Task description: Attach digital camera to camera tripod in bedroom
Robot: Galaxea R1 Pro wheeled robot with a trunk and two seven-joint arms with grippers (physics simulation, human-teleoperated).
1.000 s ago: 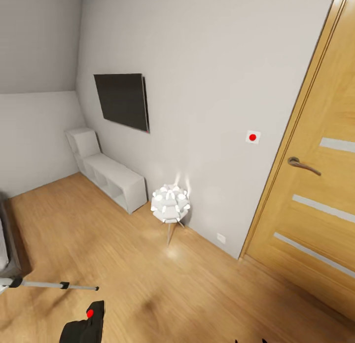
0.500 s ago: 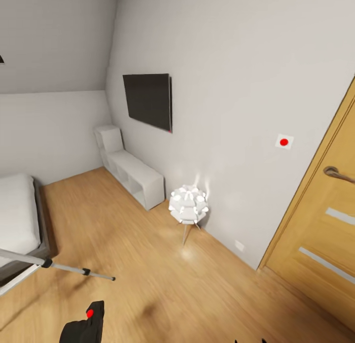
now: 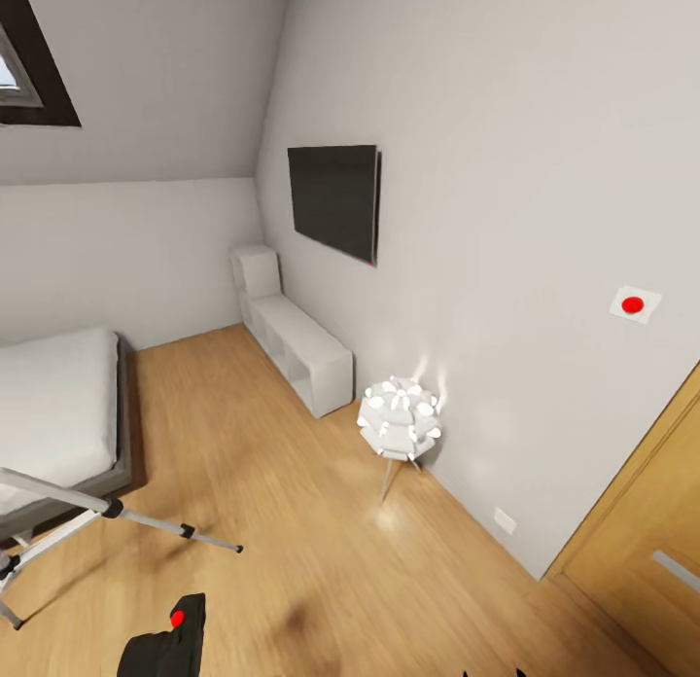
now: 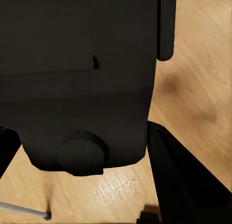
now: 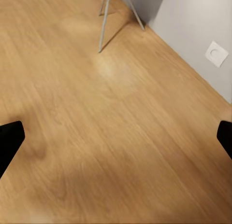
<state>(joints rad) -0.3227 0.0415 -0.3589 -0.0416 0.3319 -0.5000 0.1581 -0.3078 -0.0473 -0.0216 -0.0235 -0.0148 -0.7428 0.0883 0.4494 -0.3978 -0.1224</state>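
camera in the left gripper, tripod at the lower left of the bedroom

in the head view the digital camera [image 3: 167, 640] sits at the bottom edge, left of centre, a black box with a round red button facing up. in the left wrist view the same camera [image 4: 82, 84] takes up most of the frame, with the left gripper [image 4: 82, 151] closed around it: one dark finger [image 4: 183, 180] shows pressed against the camera's side at the lower right of that frame.

the camera tripod [image 3: 107, 512] lies at the lower left of the head view, silver-grey legs with black joints stretched over the light wood floor [image 3: 292, 521], one leg tip reaching toward the middle of the frame. a thin grey leg end [image 4: 24, 212] also shows at the lower left of the left wrist view. the tripod is just beside the low grey-framed bed [image 3: 58, 414] with its white mattress at the left edge.

the right gripper [image 5: 116, 137] hangs over bare floor, its two black fingertips [image 5: 9, 142] at the far left and right edges of the right wrist view, jaws spread wide with nothing between them.

along the white wall stand a dark wall screen [image 3: 335, 200], a low white shelf unit [image 3: 297, 351] and a white spiky floor lamp [image 3: 399, 424] on thin legs. a wooden door [image 3: 642, 570] fills the lower right corner, a red-dotted wall switch [image 3: 634, 304] above it, a skylight [image 3: 24, 69] at the upper left.
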